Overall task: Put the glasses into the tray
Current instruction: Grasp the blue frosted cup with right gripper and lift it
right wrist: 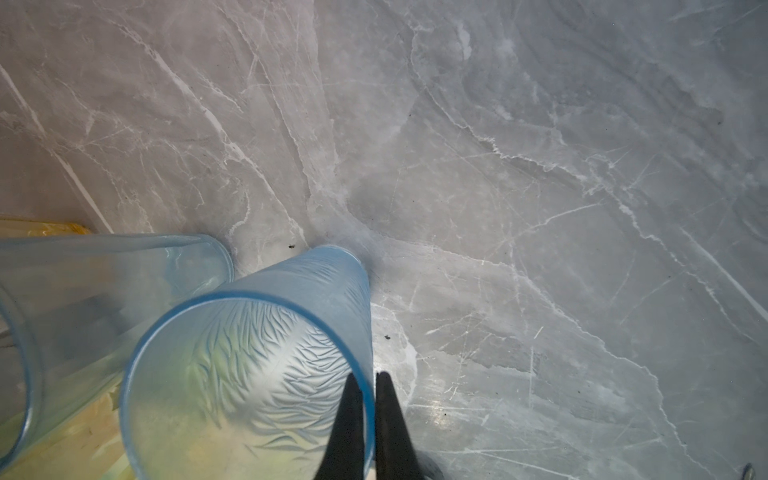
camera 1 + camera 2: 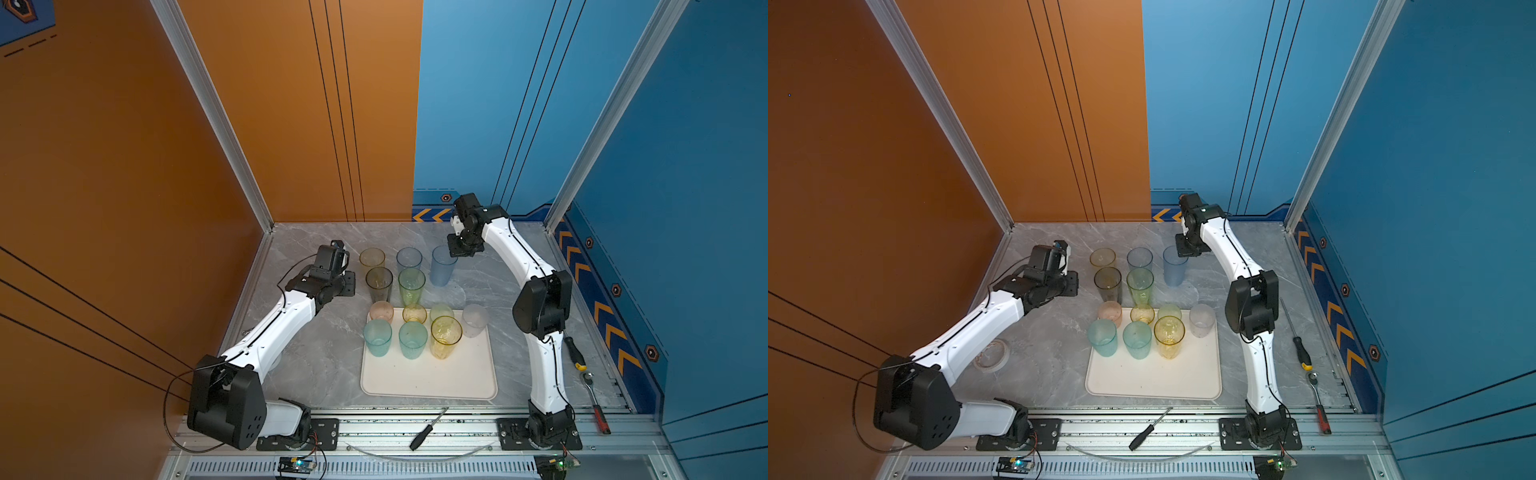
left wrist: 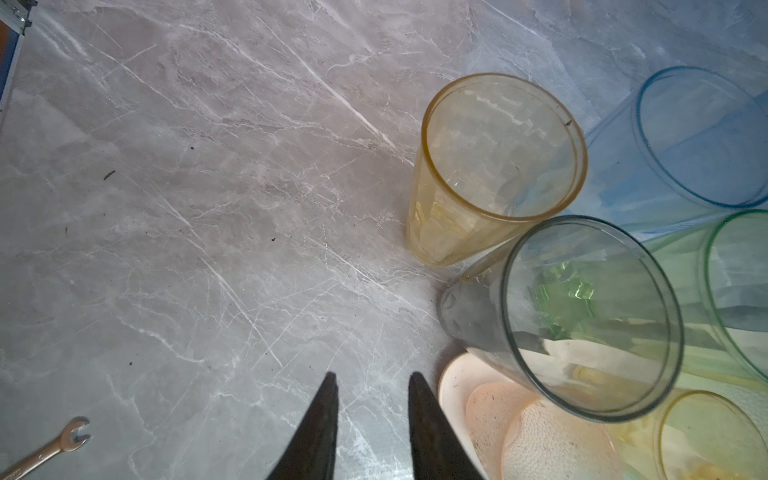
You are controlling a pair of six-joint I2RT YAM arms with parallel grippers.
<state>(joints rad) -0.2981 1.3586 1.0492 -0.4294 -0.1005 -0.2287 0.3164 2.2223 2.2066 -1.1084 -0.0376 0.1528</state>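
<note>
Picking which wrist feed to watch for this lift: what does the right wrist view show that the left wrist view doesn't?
Only the right wrist view: the right gripper shut on the wall of the frosted blue glass, one finger inside and one outside.

Only the left wrist view: the left gripper open and holding nothing, the amber glass, the smoke grey glass, a pink glass on the tray corner, and a wrench.

Both: the grey marble tabletop and a clear blue glass, likely the same one.
</note>
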